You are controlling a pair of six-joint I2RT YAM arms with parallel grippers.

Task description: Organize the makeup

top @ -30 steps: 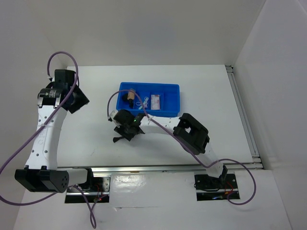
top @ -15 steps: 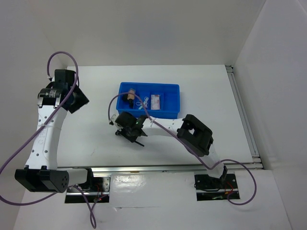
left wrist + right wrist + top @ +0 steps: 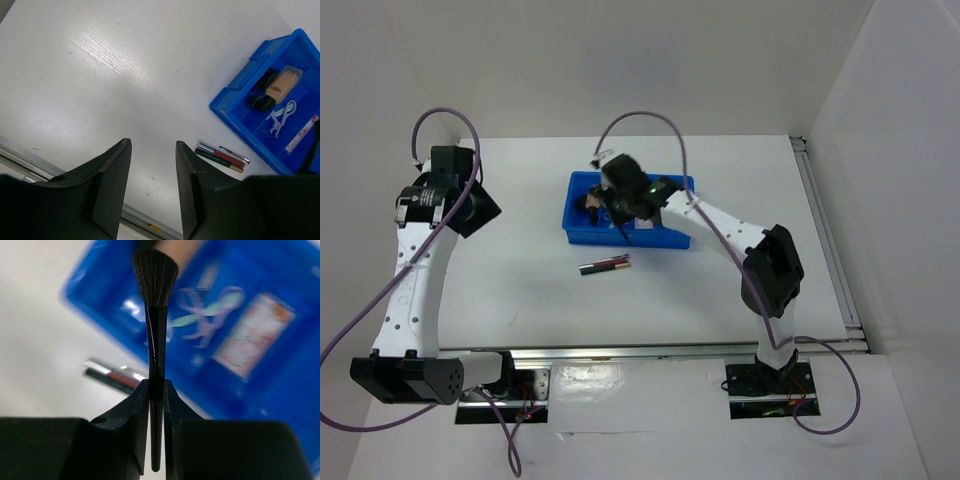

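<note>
- Brush (image 3: 155,330) sits pinched in the right claw (image 3: 156,387), the fingers pressed onto its dark handle, with the handle's end poking out behind them.
- Its long axis runs across the fingers, black bristles at the far end.
- Beyond the bristle tip lies the blue tray (image 3: 675,182). The top view puts this claw over the tray's left part.
- Ahead of the claw in the tray lie the tan stub (image 3: 282,82), the lilac plastic piece (image 3: 210,317) and, to the claw's right, the pinkish packet (image 3: 252,335).
- Judgement: the drop turns on lining the handle up with a compartment's length. Crosswise, it would likely bridge a divider.
- Pencils (image 3: 605,265) lie side by side on the table (image 3: 520,290), outside the tray. They sit to the left of the right claw's fingers and back towards the arm bases.
- The left claw (image 3: 152,150) is spread with nothing between its fingers, well apart from everything. The pencils lie ahead of it and to its right.
- The right claw looks the nearer of the two to the pencils.
</note>
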